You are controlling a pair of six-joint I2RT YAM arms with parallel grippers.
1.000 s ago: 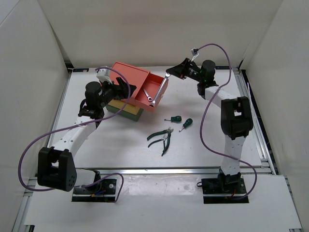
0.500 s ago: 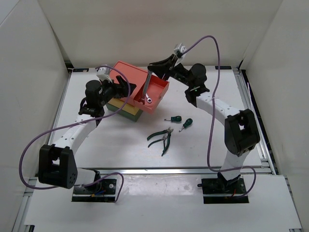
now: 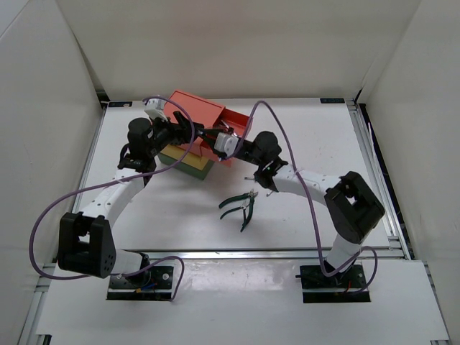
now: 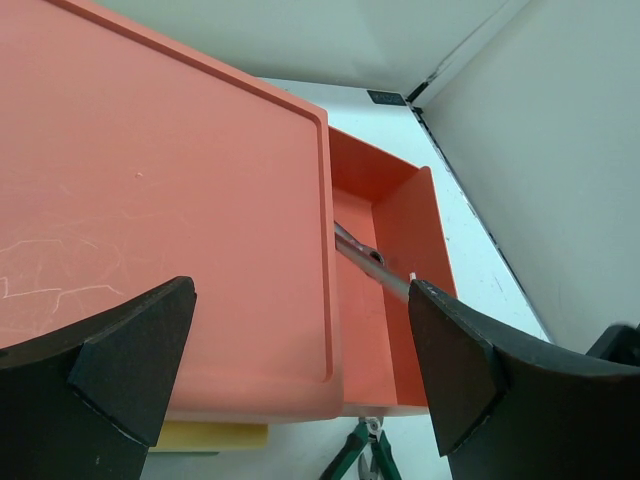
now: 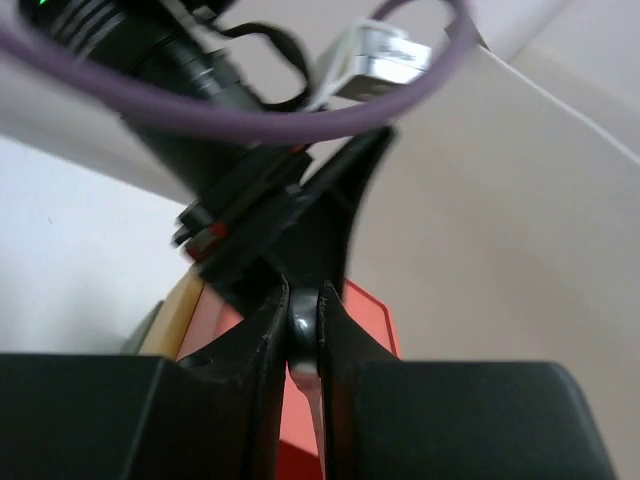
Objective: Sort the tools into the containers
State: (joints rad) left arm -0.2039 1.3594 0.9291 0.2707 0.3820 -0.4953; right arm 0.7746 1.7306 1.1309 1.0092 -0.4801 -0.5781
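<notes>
The salmon-red box [image 3: 192, 111] tops the stack over the yellow box [image 3: 194, 167] and the dark green box [image 3: 167, 157]. Its drawer [image 3: 235, 119] stands pulled out to the right. My right gripper [image 3: 215, 141] is high above the box, shut on a silver wrench [image 5: 303, 332]. A wrench [image 4: 366, 256] shows inside the drawer [image 4: 405, 215] in the left wrist view. My left gripper [image 4: 300, 290] is open, with its fingers spread over the salmon top [image 4: 160, 190]. Two green-handled pliers [image 3: 241, 205] lie on the table. The screwdrivers are hidden under my right arm.
White walls close in the table on the left, back and right. My right arm stretches across the middle of the table. Its purple cable [image 3: 287, 136] loops above it. The pliers tips [image 4: 365, 450] show just below the drawer in the left wrist view.
My right arm has swung left and up, carrying the wrench from above the drawer's right side to near my left gripper. It now covers the screwdrivers. The left arm has not moved.
</notes>
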